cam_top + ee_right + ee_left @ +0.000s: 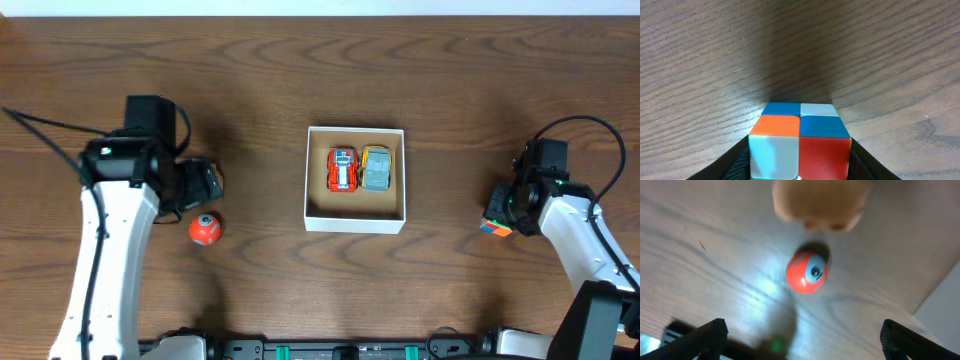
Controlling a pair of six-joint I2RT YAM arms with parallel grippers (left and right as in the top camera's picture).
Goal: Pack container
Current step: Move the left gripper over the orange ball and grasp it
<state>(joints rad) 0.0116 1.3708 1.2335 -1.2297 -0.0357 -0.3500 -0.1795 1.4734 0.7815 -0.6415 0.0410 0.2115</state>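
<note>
Two toy cars [343,169] sit in your container [355,222]. Your right gripper [503,207] clamps the cube [799,145]; your left gripper [802,335] stands wide apart near the ball [204,229].

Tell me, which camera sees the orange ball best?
The left wrist camera. The orange ball is big and close there, and you can see its blue-and-white spot. From overhead the ball looks tiny. The right wrist camera misses it and sees only the colourful cube.

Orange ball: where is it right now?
In the overhead view the orange ball lies on the table's left side, beside the open left end effector and well left of the container.
</note>
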